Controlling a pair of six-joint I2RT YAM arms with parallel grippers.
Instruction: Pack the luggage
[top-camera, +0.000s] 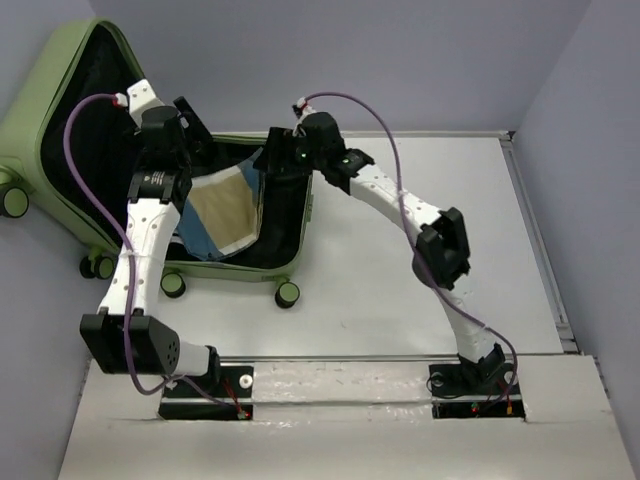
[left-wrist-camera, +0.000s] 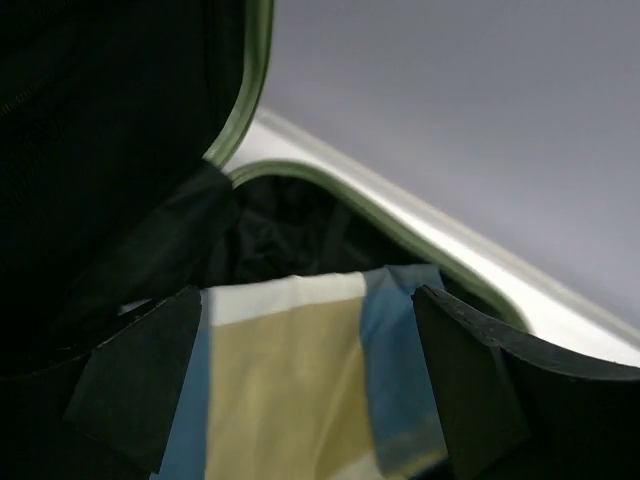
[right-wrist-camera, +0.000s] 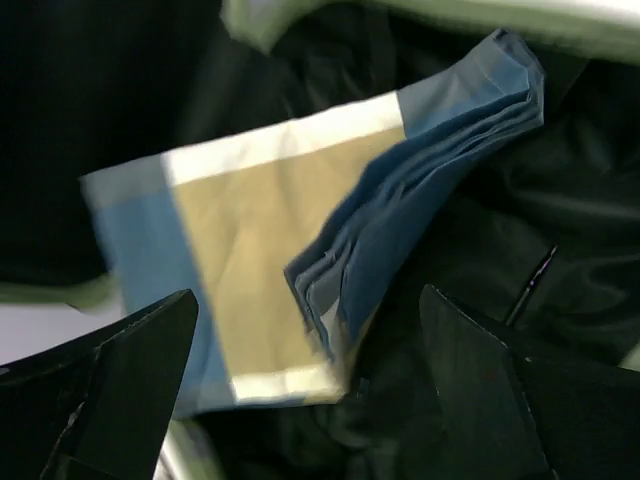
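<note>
The light-green luggage lies open at the far left, its black lining showing. A folded cloth in tan, blue and white lies inside its lower half, one edge resting on the near rim. It also shows in the left wrist view and in the right wrist view, where the blue layers are folded over. My left gripper is open above the cloth's far-left part. My right gripper is open above the cloth's right edge. Neither holds anything.
The luggage's green rim and small wheels sit along the near side. A raised lid stands at the left. The white table extends to the right, with a wall behind.
</note>
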